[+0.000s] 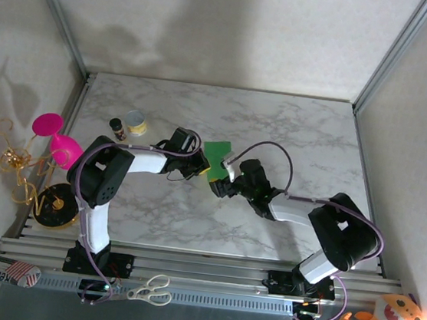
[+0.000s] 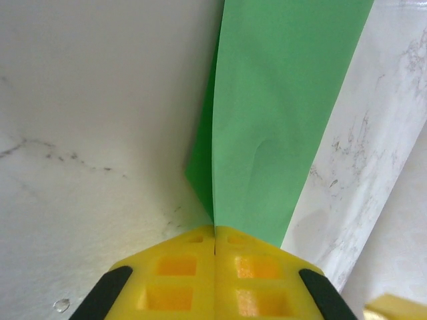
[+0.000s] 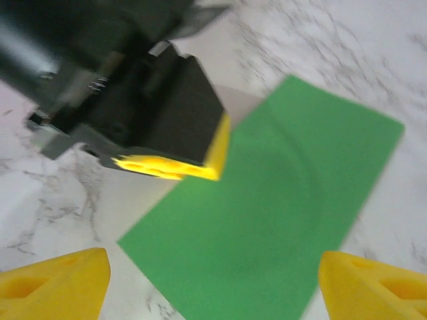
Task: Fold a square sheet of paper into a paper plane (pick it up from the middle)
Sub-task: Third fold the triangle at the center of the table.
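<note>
Between its tight jaws the left gripper (image 2: 213, 235) pinches the green paper (image 2: 280, 120); the right gripper (image 3: 212, 277) has its jaws spread wide, just beside the paper.

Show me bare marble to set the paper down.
Bare marble spans the far right, beyond the green paper, and the near strip between left arm and right arm. Crowded: the middle, where left gripper and right gripper meet, and far-left by the can and bottle.

White links (image 1: 96, 228), black joints (image 1: 107, 175), looping purple cables (image 1: 273, 144), yellow fingers (image 2: 175, 280) with square recesses and black outer edges
</note>
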`<state>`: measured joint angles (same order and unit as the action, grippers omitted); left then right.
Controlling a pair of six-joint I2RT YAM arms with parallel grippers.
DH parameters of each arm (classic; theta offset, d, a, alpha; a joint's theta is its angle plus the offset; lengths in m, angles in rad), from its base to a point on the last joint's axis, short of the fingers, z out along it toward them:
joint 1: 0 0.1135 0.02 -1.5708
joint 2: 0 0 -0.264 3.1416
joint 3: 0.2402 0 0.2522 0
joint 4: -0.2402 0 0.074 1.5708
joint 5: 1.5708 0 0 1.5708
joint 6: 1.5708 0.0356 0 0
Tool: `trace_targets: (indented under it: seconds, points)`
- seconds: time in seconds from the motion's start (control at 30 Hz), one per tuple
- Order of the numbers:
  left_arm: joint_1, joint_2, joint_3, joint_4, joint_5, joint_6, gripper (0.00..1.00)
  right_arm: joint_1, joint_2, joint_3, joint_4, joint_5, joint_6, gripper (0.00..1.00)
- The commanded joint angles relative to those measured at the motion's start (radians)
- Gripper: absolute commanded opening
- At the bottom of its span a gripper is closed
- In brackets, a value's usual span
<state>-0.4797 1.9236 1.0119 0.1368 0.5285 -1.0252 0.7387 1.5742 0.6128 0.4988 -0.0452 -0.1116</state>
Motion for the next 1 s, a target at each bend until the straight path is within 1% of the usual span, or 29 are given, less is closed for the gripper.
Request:
trace_targets:
  seconds: [0.0,0.2,0.37,0.43,0.5,0.6,0.77,0.93,0.97]
  points:
    - [0.007,-0.031,0.014,-0.012,0.016,-0.009,0.00,0.046,0.014,-0.026,0.139,0.072,-0.169,0.82]
    - [0.007,-0.039,0.014,-0.020,0.018,-0.008,0.00,0.089,0.077,-0.047,0.204,0.117,-0.270,0.80]
    - [0.006,-0.043,0.014,-0.026,0.017,-0.005,0.00,0.104,0.129,-0.041,0.230,0.136,-0.311,0.77]
    - [0.007,-0.044,0.014,-0.027,0.018,-0.004,0.00,0.106,0.143,-0.034,0.237,0.141,-0.312,0.75]
    - [0.007,-0.044,0.014,-0.029,0.018,-0.002,0.00,0.106,0.155,-0.006,0.211,0.162,-0.291,0.71]
    - [0.007,-0.042,0.014,-0.032,0.015,0.002,0.00,0.108,0.175,0.026,0.167,0.142,-0.280,0.65]
    - [0.007,-0.038,0.016,-0.031,0.015,-0.001,0.00,0.112,0.208,0.043,0.167,0.191,-0.291,0.61]
    - [0.007,-0.043,0.010,-0.033,0.001,0.000,0.00,0.111,0.201,0.041,0.174,0.214,-0.272,0.58]
    - [0.007,-0.043,0.008,-0.031,0.002,-0.002,0.00,0.112,0.202,0.040,0.175,0.219,-0.271,0.56]
